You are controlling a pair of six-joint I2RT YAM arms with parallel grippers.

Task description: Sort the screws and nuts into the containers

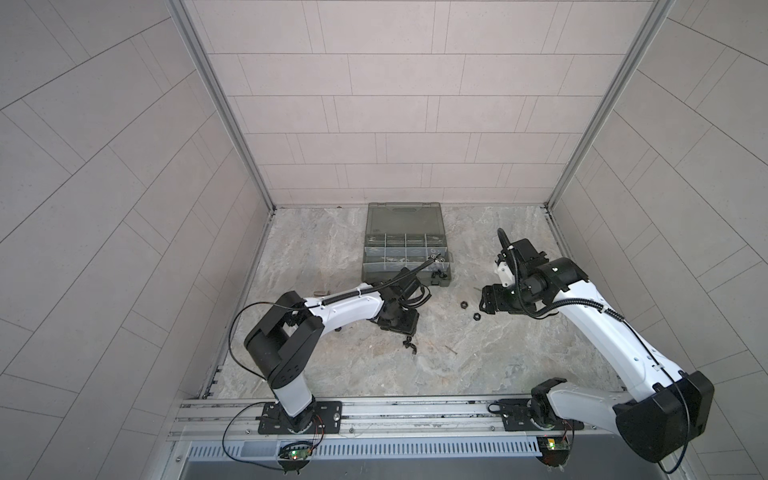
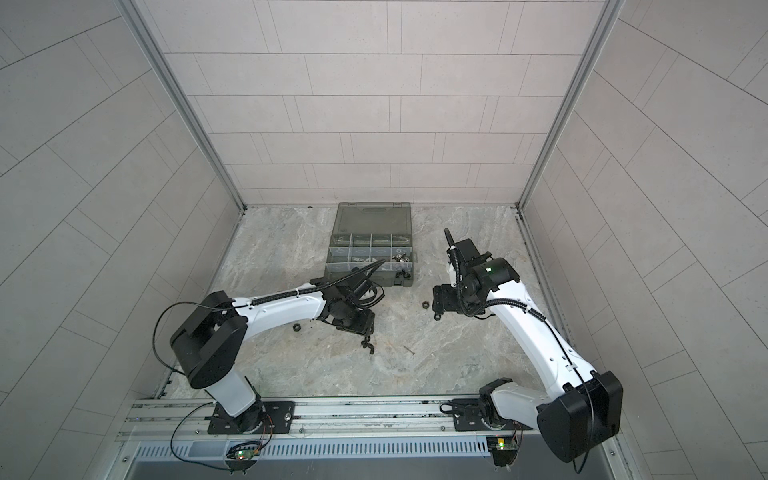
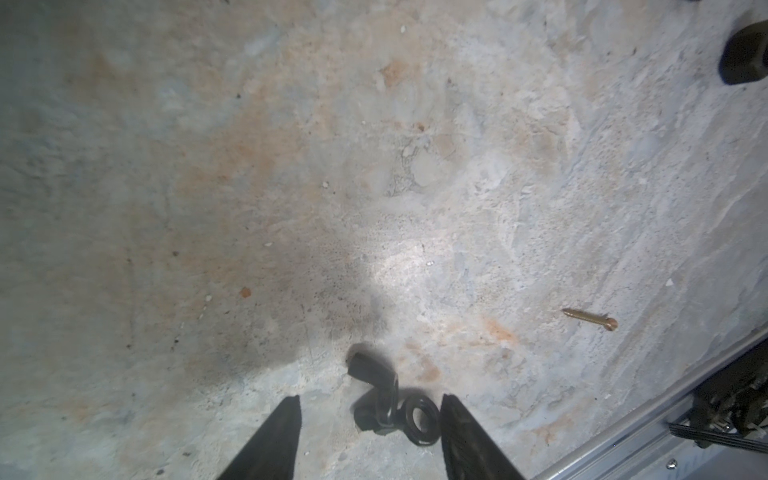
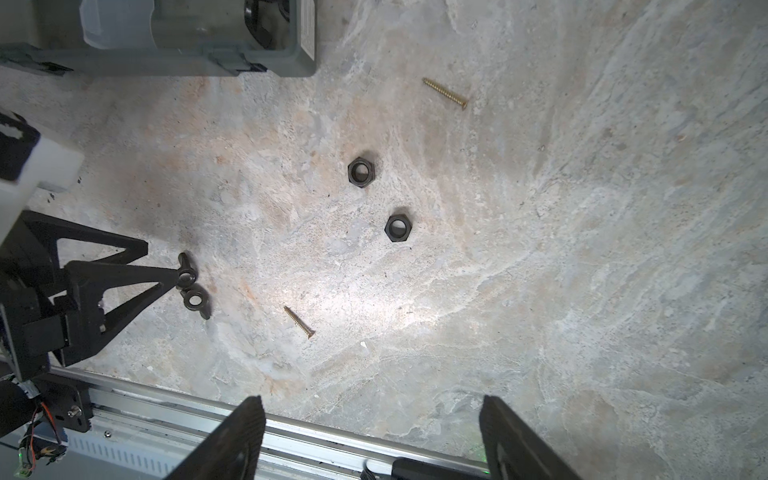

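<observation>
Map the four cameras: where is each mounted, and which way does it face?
Top views: high above the base rail, looking down on the table; left arm, right arm and organizer case show.
Left wrist: on the left arm, close over the table; left gripper open, straddling two wing nuts.
Right wrist: on the right arm, facing the hex nuts; right gripper open.
Shared: both wrist views show the wing nuts and the brass screw beside them.
</observation>
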